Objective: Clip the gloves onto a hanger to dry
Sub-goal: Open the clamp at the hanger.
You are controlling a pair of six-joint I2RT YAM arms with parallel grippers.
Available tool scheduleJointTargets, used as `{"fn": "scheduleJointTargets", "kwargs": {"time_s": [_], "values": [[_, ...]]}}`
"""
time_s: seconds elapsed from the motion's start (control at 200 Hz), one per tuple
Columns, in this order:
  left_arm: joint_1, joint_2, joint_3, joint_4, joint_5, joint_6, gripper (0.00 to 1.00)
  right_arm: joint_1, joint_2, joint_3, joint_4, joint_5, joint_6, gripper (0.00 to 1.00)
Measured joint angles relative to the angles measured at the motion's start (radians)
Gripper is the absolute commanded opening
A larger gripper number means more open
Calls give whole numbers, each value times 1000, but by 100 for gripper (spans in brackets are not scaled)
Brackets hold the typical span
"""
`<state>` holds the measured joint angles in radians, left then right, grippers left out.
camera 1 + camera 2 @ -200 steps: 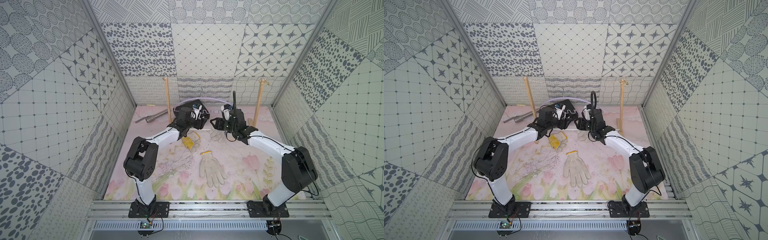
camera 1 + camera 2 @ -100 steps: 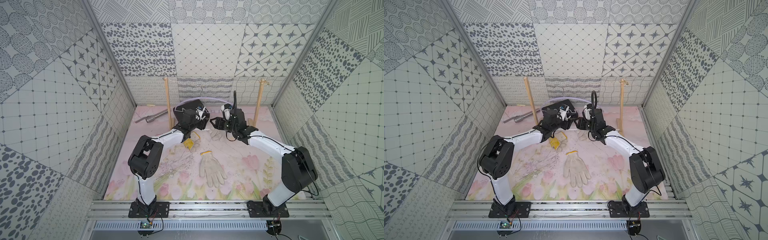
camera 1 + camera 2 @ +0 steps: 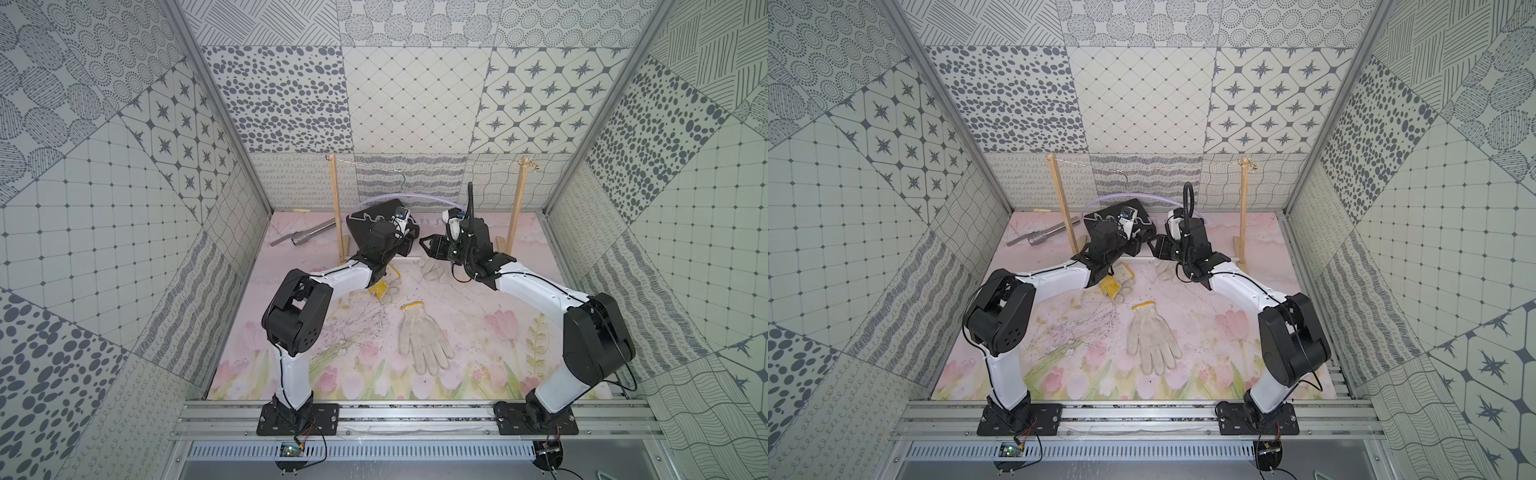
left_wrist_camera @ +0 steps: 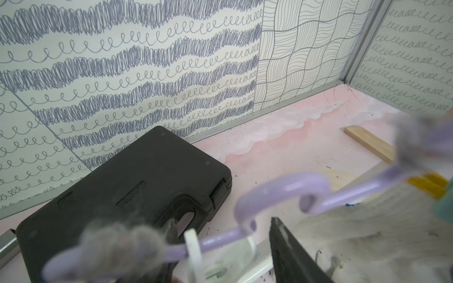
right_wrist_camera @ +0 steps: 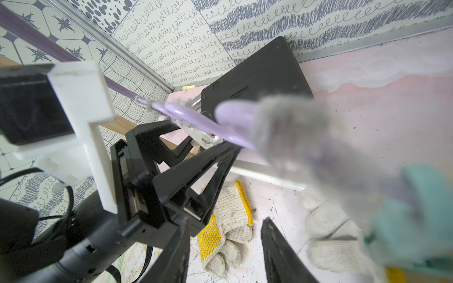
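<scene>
Opening a clip seemed the step: the left fingers (image 4: 286, 252), parted astride the hanger's (image 4: 289, 183) white clip (image 4: 193, 247), needed to squeeze next, while the right fingers (image 5: 277, 257) hung open and empty above a glove (image 5: 328, 235).

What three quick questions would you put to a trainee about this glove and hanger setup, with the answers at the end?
1. True or false: the hanger lies flat on the mat.
2. Which thing lies on the mat by the back wall? A, a black case; B, a bucket; C, a towel.
3. What do the left fingers stand on either side of?

Key: 1. False: it hangs up between the two wooden posts. 2. A. 3. A white clip on the hanger.
</scene>
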<state>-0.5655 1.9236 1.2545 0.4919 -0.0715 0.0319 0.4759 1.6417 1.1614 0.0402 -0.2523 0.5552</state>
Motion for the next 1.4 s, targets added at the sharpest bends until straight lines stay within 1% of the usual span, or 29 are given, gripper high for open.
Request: {"fn": "scheduleJointTargets", "kwargs": {"time_s": [0.2,0.31,0.385,0.63,0.735,0.86,1.011,1.171,1.401], "values": [[-2,8,6,27,-33,-25,45,0,0,-5,11,-2,11,49],[-3,8,6,43,-42,-32,40,-1,-1,-6,15,-2,14,49],[-3,8,6,49,-42,-32,36,-1,-1,-7,17,-3,14,49],[-3,7,-6,60,-39,-48,14,-8,-6,-10,18,-5,14,49],[-3,5,-10,66,-35,-50,9,-12,-13,-10,17,-6,14,49],[-3,-2,-13,69,-27,-51,0,-12,-18,-10,17,-6,13,49],[-3,-11,-13,60,-12,-58,0,-14,-18,-10,10,-18,2,50],[-3,-24,-12,32,5,-69,0,-14,-18,-10,-8,-56,-33,51],[-2,-26,17,-44,22,-82,0,2,-18,-36,-30,-103,-102,49]]}}
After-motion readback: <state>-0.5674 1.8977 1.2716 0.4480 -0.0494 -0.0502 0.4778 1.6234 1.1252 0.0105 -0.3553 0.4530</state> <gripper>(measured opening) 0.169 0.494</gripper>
